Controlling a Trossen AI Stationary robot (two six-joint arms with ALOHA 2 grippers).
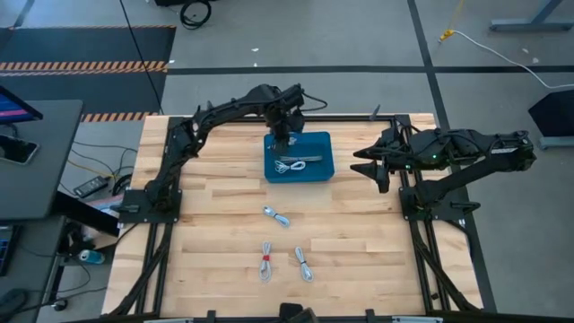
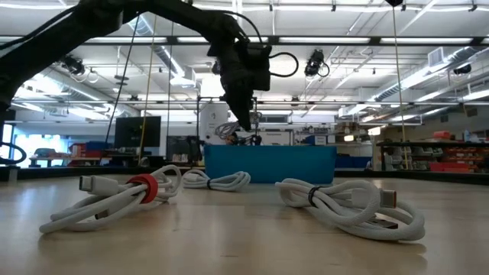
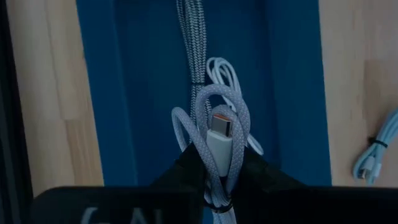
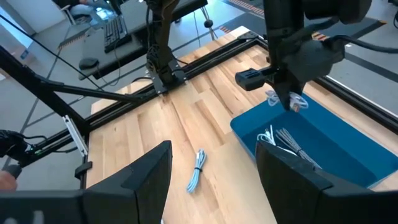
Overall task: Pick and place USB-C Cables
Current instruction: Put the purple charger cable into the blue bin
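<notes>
Wooden table [image 1: 359, 260]: left hand [image 3: 214, 177] pinches a USB-C cable [image 3: 217, 134] above blue tray [image 1: 323, 166]; right hand [image 4: 214, 180] gapes empty.

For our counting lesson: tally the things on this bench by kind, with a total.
USB-C cables: 6
Blue tray: 1
Grippers, left gripper and right gripper: 2
Total: 9

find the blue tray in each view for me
High view: blue tray at upper centre, under the left hand.
Low view: a blue wall at mid-picture, behind the cables.
Left wrist view: fills the middle.
Right wrist view: lower right.
Shared landmark: the left hand holding a cable above it.
</notes>
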